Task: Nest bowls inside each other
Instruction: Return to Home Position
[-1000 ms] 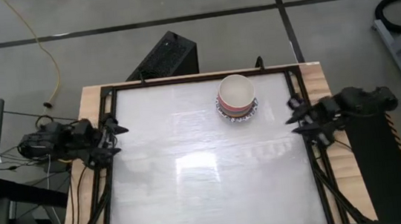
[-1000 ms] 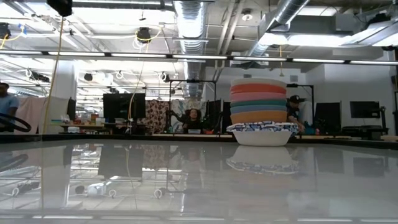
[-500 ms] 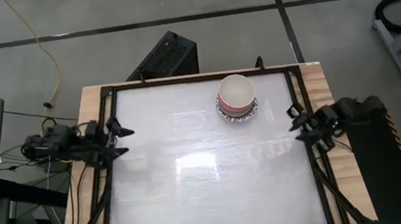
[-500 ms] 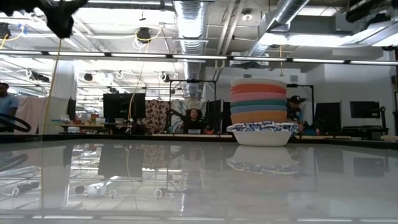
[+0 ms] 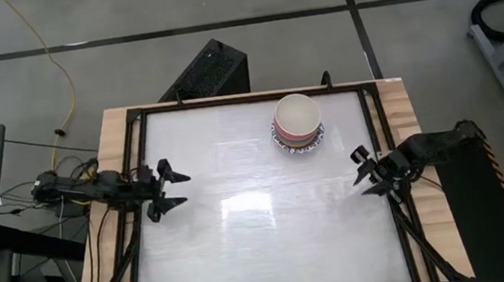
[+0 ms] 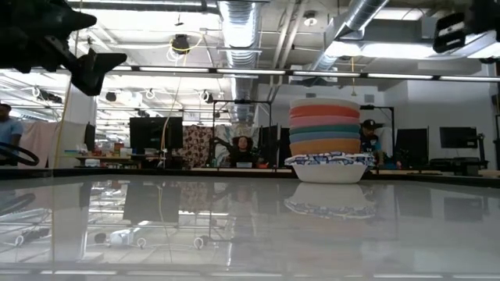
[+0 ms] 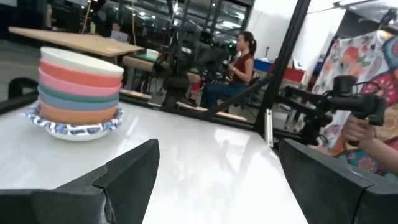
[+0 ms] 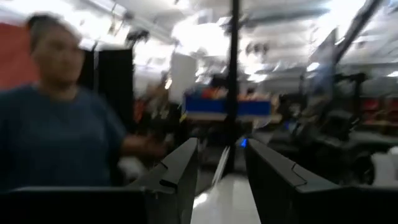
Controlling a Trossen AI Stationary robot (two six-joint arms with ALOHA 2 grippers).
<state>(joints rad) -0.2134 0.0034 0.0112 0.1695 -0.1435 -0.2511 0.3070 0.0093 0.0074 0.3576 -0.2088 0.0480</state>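
The bowls (image 5: pixel 297 124) stand nested in one stack at the table's far side, right of centre. A cream bowl (image 6: pixel 324 102) is on top, with pink, teal and orange ones below it. The bottom bowl (image 6: pixel 330 166), white with a blue patterned rim, rests on the table. The left wrist view also shows the stack (image 7: pixel 79 92). My left gripper (image 5: pixel 180 189) hovers open at the table's left side, well short of the stack, and is seen high in the low view (image 6: pixel 92 58). My right gripper (image 5: pixel 361 172) hovers open at the right side, near of the stack. Nothing is between either pair of fingers.
A black frame rail (image 5: pixel 138 219) runs round the glossy white table top (image 5: pixel 262 234), which lies bare between the two grippers. A black box (image 5: pixel 207 71) sits beyond the far edge. A person in a blue top (image 8: pixel 59 130) and a seated person (image 7: pixel 239 59) are in the room.
Both grippers have come down and swung inward from the side rails. The left went toward the table's right and near edge, the right toward its left and near edge. Both have dropped into the top of the low view. The bowl stack has stayed put.
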